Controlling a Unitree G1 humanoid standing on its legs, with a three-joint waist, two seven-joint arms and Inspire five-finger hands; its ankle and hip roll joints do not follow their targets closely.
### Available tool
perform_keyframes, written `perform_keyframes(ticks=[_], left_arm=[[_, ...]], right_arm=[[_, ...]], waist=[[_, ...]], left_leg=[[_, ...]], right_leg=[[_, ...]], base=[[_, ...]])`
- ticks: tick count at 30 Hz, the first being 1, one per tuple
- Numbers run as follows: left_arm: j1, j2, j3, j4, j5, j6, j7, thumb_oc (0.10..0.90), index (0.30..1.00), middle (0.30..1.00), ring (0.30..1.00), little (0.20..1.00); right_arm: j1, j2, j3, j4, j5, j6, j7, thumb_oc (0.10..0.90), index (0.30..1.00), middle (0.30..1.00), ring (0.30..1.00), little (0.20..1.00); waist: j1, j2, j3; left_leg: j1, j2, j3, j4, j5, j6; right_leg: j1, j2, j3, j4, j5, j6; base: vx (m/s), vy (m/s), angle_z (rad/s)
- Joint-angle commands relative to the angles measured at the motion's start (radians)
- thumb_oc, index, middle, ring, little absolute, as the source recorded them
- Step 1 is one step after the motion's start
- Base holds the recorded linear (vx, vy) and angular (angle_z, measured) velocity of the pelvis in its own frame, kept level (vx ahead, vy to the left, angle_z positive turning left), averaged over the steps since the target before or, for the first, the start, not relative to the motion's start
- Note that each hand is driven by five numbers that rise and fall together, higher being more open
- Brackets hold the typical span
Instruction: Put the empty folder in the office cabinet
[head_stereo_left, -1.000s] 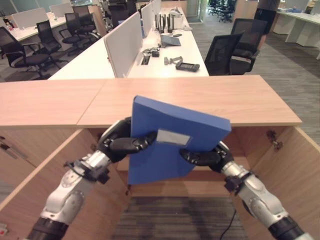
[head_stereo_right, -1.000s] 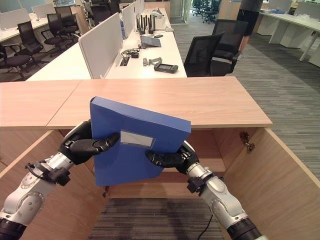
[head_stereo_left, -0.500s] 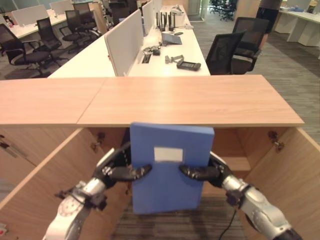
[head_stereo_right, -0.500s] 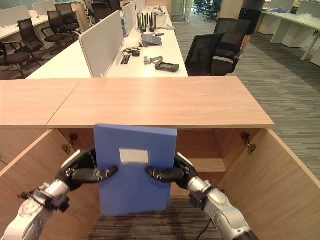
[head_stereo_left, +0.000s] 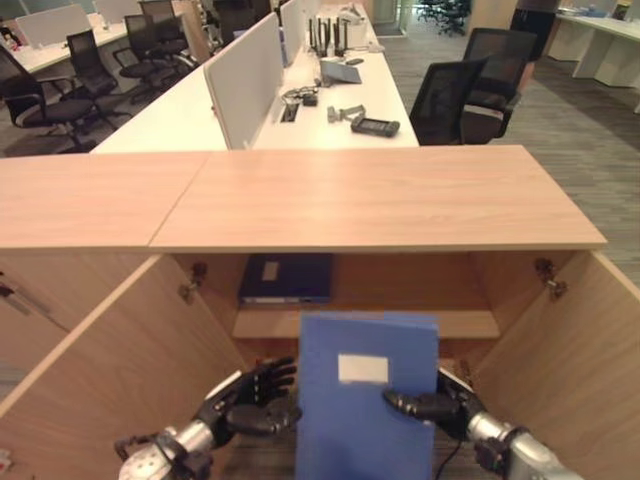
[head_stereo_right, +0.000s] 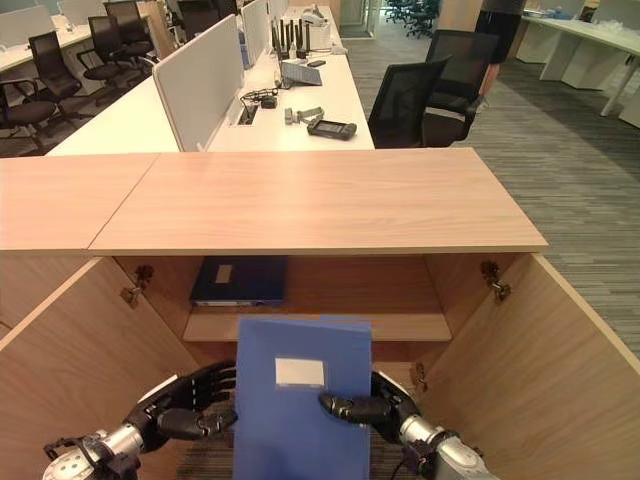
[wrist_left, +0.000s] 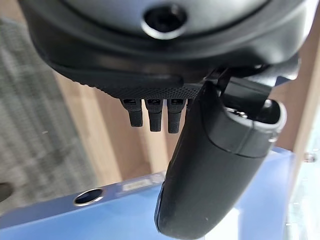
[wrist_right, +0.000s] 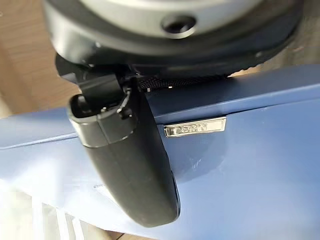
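Here two folders show: one blue folder (head_stereo_right: 300, 405) upright before the open cabinet (head_stereo_right: 320, 200), held by the right hand (head_stereo_right: 375, 408) alone; a darker folder (head_stereo_right: 240, 280) lies flat on its shelf (head_stereo_right: 400, 327).

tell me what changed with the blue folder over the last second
The blue folder came down from in front of the cabinet top to the level below the shelf, turning from tilted to upright. The right hand stayed on its edge, thumb across the front. The left hand now sits beside the folder, thumb off its front. The dark folder on the shelf, hidden before, is now in sight. Cabinet doors stayed open.
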Motion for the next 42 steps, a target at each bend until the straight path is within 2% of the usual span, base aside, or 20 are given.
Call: perform_keyframes(ticks=[1,6,8,12,14,19,27,29,32,33,34,35,36,37,38,39,42], left_arm=[[-0.087,0.041,-0.003,0.057,0.038,-0.071,0.005,0.800,0.900,0.900,0.900,0.900],[-0.096,-0.019,-0.036,0.135,0.090,-0.075,0.050,0.800,0.900,0.900,0.900,0.900],[-0.105,-0.071,-0.052,0.224,0.143,-0.080,0.096,0.800,0.900,0.900,0.900,0.900],[-0.114,-0.128,-0.064,0.326,0.186,-0.088,0.147,0.800,0.900,0.900,0.900,0.900],[-0.136,-0.188,-0.066,0.430,0.218,-0.097,0.220,0.800,0.900,0.900,0.900,0.900],[-0.189,-0.251,-0.084,0.563,0.255,-0.117,0.324,0.800,0.900,0.900,0.900,0.900],[-0.226,-0.257,-0.141,0.615,0.277,-0.118,0.373,0.800,0.900,0.900,0.900,0.900],[-0.230,-0.250,-0.141,0.610,0.259,-0.118,0.372,0.800,0.900,0.900,0.900,0.900],[-0.249,-0.224,-0.128,0.610,0.237,-0.121,0.381,0.800,0.900,0.900,0.900,0.900],[-0.251,-0.212,-0.115,0.618,0.238,-0.123,0.387,0.800,0.900,0.900,0.900,0.900],[-0.253,-0.201,-0.110,0.617,0.237,-0.127,0.390,0.800,0.900,0.900,0.900,0.900],[-0.252,-0.190,-0.106,0.613,0.230,-0.128,0.391,0.800,0.900,0.900,0.900,0.900],[-0.255,-0.185,-0.104,0.615,0.231,-0.129,0.392,0.800,0.900,0.900,0.900,0.900],[-0.249,-0.183,-0.096,0.616,0.231,-0.130,0.391,0.800,0.900,0.900,0.900,0.900],[-0.237,-0.175,-0.097,0.619,0.235,-0.128,0.384,0.800,0.900,0.900,0.900,0.900],[-0.234,-0.175,-0.103,0.626,0.235,-0.126,0.379,0.800,0.900,0.900,0.900,0.900],[-0.239,-0.188,-0.131,0.653,0.252,-0.124,0.373,0.800,0.900,0.900,0.900,0.900]], right_arm=[[-0.099,0.054,-0.017,-0.009,0.019,-0.075,0.032,0.400,0.300,0.300,0.300,0.300],[-0.105,0.142,-0.047,0.075,0.083,-0.085,-0.017,0.400,0.300,0.300,0.300,0.300],[-0.122,0.217,-0.089,0.114,0.170,-0.110,-0.069,0.400,0.300,0.300,0.300,0.300],[-0.158,0.280,-0.135,0.166,0.267,-0.144,-0.125,0.400,0.300,0.300,0.300,0.300],[-0.196,0.326,-0.171,0.191,0.348,-0.181,-0.174,0.400,0.300,0.300,0.300,0.300],[-0.324,0.373,-0.251,0.302,0.473,-0.265,-0.252,0.400,0.300,0.300,0.300,0.300],[-0.553,0.378,-0.398,0.497,0.614,-0.381,-0.367,0.400,0.300,0.300,0.300,0.300],[-0.600,0.360,-0.438,0.537,0.643,-0.397,-0.377,0.400,0.300,0.300,0.300,0.300],[-0.688,0.315,-0.504,0.578,0.676,-0.433,-0.404,0.400,0.300,0.300,0.300,0.300],[-0.726,0.292,-0.539,0.602,0.690,-0.449,-0.421,0.400,0.300,0.300,0.300,0.300],[-0.754,0.282,-0.551,0.609,0.701,-0.453,-0.423,0.400,0.300,0.300,0.300,0.300],[-0.786,0.267,-0.567,0.623,0.713,-0.458,-0.429,0.400,0.300,0.300,0.300,0.300],[-0.824,0.244,-0.592,0.652,0.723,-0.465,-0.436,0.400,0.300,0.300,0.300,0.300],[-0.830,0.234,-0.602,0.663,0.723,-0.466,-0.439,0.400,0.300,0.300,0.300,0.300],[-0.845,0.208,-0.611,0.689,0.727,-0.471,-0.453,0.400,0.300,0.300,0.300,0.300],[-0.859,0.199,-0.616,0.715,0.734,-0.475,-0.459,0.400,0.300,0.300,0.300,0.300],[-0.906,0.166,-0.632,0.754,0.752,-0.479,-0.472,0.400,0.300,0.300,0.300,0.300]], waist=[[-0.018,-0.015,-0.019],[-0.021,-0.010,-0.017],[-0.021,-0.004,-0.015],[-0.018,0.000,-0.012],[-0.015,0.001,-0.008],[0.003,0.001,0.006],[0.052,-0.007,0.012],[0.067,-0.010,0.020],[0.084,-0.002,0.044],[0.082,0.006,0.055],[0.082,0.014,0.065],[0.088,0.027,0.075],[0.102,0.037,0.069],[0.105,0.028,0.061],[0.107,0.009,0.056],[0.103,0.003,0.056],[0.085,0.010,0.051]], left_leg=[[-0.019,0.002,-0.031,-0.002,0.006,-0.039],[-0.019,0.000,-0.032,-0.002,0.004,-0.038],[-0.019,0.000,-0.032,-0.002,0.003,-0.036],[-0.021,-0.003,-0.032,-0.002,-0.001,-0.035],[-0.024,-0.005,-0.032,-0.002,-0.003,-0.034],[-0.040,-0.011,-0.039,-0.002,-0.003,-0.028],[-0.063,-0.024,-0.058,-0.002,-0.020,-0.008],[-0.062,-0.026,-0.061,-0.002,-0.024,0.001],[-0.067,-0.018,-0.072,0.003,-0.025,0.024],[-0.059,-0.009,-0.082,0.005,-0.031,0.033],[-0.059,-0.003,-0.083,0.007,-0.032,0.037],[-0.062,0.014,-0.084,0.008,-0.031,0.036],[-0.061,0.036,-0.082,0.005,-0.040,0.025],[-0.041,0.029,-0.079,-0.001,-0.059,0.021],[-0.011,0.001,-0.083,-0.002,-0.092,0.019],[0.006,-0.007,-0.090,-0.002,-0.106,0.016],[0.065,0.004,-0.103,-0.002,-0.140,-0.012]], right_leg=[[0.068,-0.056,-0.039,0.018,-0.063,0.079],[0.069,-0.054,-0.039,0.020,-0.066,0.078],[0.066,-0.053,-0.040,0.022,-0.068,0.077],[0.063,-0.052,-0.041,0.023,-0.069,0.076],[0.061,-0.052,-0.044,0.024,-0.071,0.076],[0.051,-0.055,-0.053,0.024,-0.075,0.079],[0.021,-0.067,-0.071,0.073,-0.093,0.092],[0.001,-0.069,-0.068,0.116,-0.106,0.097],[-0.103,-0.069,-0.062,0.288,-0.127,0.130],[-0.173,-0.070,-0.061,0.406,-0.093,0.169],[-0.218,-0.073,-0.066,0.477,-0.062,0.193],[-0.263,-0.070,-0.083,0.547,-0.033,0.195],[-0.320,-0.085,-0.134,0.597,-0.020,0.195],[-0.317,-0.118,-0.161,0.550,-0.015,0.195],[-0.300,-0.167,-0.190,0.414,-0.026,0.195],[-0.294,-0.183,-0.200,0.340,-0.012,0.189],[-0.308,-0.213,-0.213,0.122,0.100,0.193]], base=[[0.00,0.000,0.00],[0.01,0.000,0.00],[0.04,0.000,0.02],[0.00,0.000,0.00],[0.04,0.011,0.01],[0.00,0.011,0.02],[0.01,0.045,0.10],[0.00,0.083,0.18],[-0.05,0.112,0.02],[-0.08,0.126,-0.04],[-0.10,0.077,-0.08],[-0.05,-0.037,-0.15],[0.08,-0.105,-0.13],[0.30,-0.155,-0.14],[0.37,-0.143,-0.13],[0.39,-0.161,-0.09],[0.35,-0.184,0.06]])
